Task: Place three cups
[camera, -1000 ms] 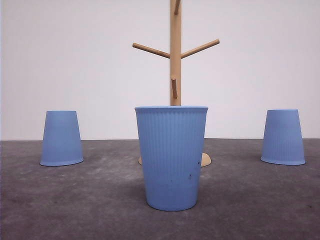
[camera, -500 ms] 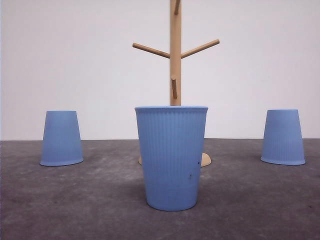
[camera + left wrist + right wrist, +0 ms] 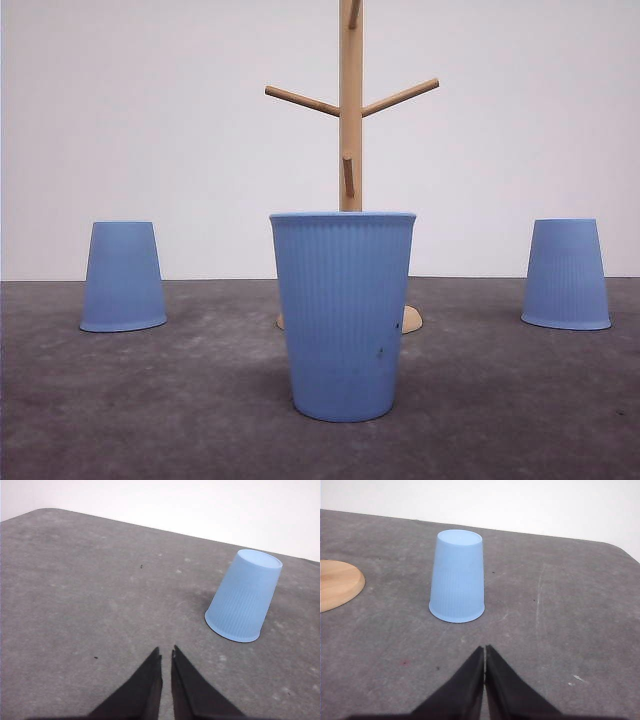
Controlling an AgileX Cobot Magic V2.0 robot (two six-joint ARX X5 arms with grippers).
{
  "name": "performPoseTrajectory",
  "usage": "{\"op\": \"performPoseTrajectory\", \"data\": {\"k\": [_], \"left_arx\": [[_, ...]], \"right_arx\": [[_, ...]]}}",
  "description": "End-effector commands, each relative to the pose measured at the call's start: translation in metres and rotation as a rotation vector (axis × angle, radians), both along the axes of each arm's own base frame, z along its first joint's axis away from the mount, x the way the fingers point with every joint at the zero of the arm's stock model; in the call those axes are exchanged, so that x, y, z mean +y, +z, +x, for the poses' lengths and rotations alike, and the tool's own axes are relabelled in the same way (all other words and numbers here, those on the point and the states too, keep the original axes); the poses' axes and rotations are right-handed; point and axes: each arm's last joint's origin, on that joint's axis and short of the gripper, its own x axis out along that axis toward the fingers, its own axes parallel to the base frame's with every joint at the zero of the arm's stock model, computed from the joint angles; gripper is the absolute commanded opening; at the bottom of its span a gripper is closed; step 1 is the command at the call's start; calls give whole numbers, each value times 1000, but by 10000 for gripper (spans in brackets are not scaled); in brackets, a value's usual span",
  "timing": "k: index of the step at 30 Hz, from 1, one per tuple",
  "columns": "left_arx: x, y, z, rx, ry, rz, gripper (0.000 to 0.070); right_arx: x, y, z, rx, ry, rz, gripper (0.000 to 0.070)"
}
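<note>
Three light-blue ribbed cups stand on the dark grey table. The middle cup [image 3: 343,313] is upright, close to the camera. The left cup [image 3: 123,276] and the right cup [image 3: 566,274] stand upside down, farther back. In the left wrist view the left cup [image 3: 245,595] sits inverted ahead of my left gripper [image 3: 165,653], whose black fingers are shut with nothing between them. In the right wrist view the right cup [image 3: 458,576] stands inverted just ahead of my right gripper [image 3: 485,649], also shut and holding nothing.
A wooden peg stand [image 3: 350,110] rises behind the middle cup, with pegs angled up to both sides. Its round base [image 3: 337,584] lies mostly hidden behind the middle cup. A white wall backs the table [image 3: 150,400].
</note>
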Motion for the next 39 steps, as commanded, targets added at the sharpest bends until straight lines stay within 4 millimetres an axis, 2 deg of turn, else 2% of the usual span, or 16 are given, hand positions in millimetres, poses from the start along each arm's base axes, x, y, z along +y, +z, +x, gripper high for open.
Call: {"op": "performPoseTrajectory", "data": {"k": [1,11,22,25,32,36,39], "left_arx": [[0,-5,1,15,-1,10,16],[0,-5,1,14,-1,10,16],[0,-1,0,4,6,-44,13],[0,15,-3,-39,7,-76,13],[-1,79,-5,-110,-16,-84,13],[-3,113,6,-85,-87,-45,13],[-4,133,22,-30,-122,-18,13]], "right_arx": [[0,0,0,-8,-4,11,1],[0,1,0,-17,-2,15,1],[1,7,1,-65,14,148,1],[1,17,-1,-81,5,222,1],[1,76,-5,-97,-3,322,1],[1,111,3,-12,-6,262,1],[1,134,15,90,-1,197,1]]}}
